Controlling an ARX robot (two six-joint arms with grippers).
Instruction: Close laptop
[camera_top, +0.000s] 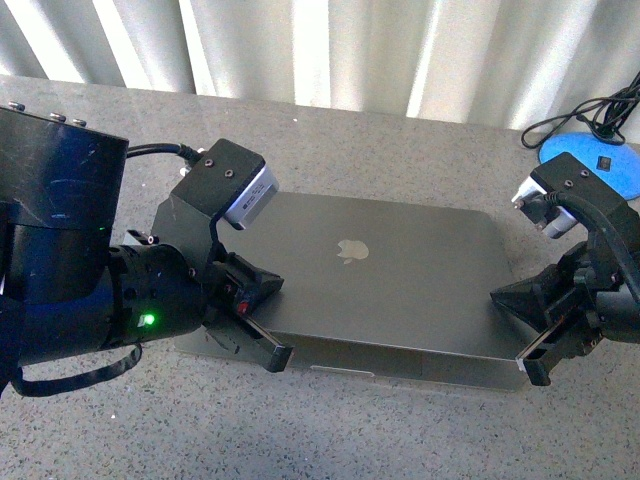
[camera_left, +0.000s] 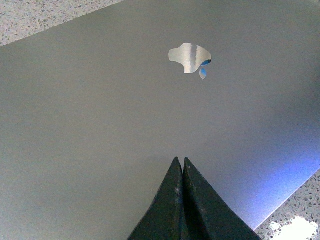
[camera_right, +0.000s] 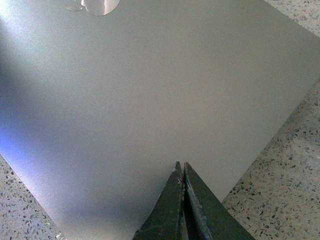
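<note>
The laptop (camera_top: 390, 275) lies in the middle of the table, a space-grey slab with the apple logo (camera_top: 350, 250) facing up. Its lid is down low over the base, and a pale strip of the base shows along the front edge; I cannot tell if a gap is left. My left gripper (camera_top: 280, 355) is shut, at the lid's front left corner. My right gripper (camera_top: 535, 372) is shut, at the front right corner. Each wrist view looks down on the lid: the left gripper (camera_left: 180, 161) and the right gripper (camera_right: 181, 164) both have fingers pressed together, holding nothing.
A blue round lamp base (camera_top: 590, 165) with a black cable (camera_top: 590, 115) sits at the back right of the speckled stone table (camera_top: 320, 440). A pale curtain (camera_top: 320, 45) hangs behind the table's far edge.
</note>
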